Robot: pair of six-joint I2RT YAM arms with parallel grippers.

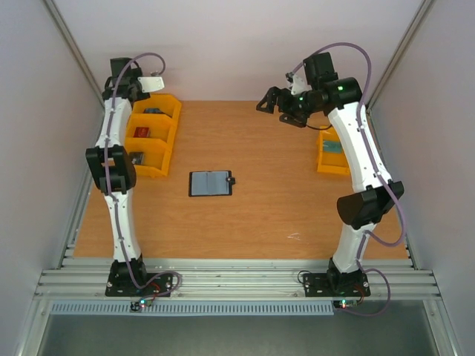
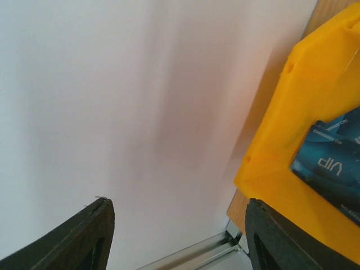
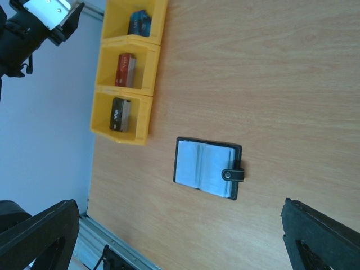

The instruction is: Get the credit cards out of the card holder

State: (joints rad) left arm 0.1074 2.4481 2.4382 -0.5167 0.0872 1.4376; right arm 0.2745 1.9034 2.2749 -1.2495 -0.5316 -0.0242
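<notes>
- The small bifold card holder (image 1: 211, 183), black outside with pale blue-grey inner panels, lies opened flat near the middle of the wooden table (image 1: 282, 215). Its snap tab points toward the right arm's side. Lying open exposes its pockets, and it sits well apart from both grippers.
- A row of three yellow plastic bins (image 1: 154, 172) stands along the table's left edge. The compartments hold thin plastic cards: blue farthest, red in the middle, dark nearest. We judge they are being sorted by kind.
- The left gripper (image 2: 179, 236) hovers at the far end of that row, beside the blue cards. Its black fingers (image 2: 84, 239) stand apart with nothing between them, a pose that fits a drop-off there.
- The right gripper (image 3: 180, 239) hangs high over the table's far side, looking down on the card holder. Its fingers (image 3: 323, 239) are spread wide and empty.
- A single yellow bin (image 1: 332, 169) beside the right arm holds a teal card (image 1: 332, 147).
- The holder's panels look bare, but we cannot tell whether a card remains tucked inside.
</notes>
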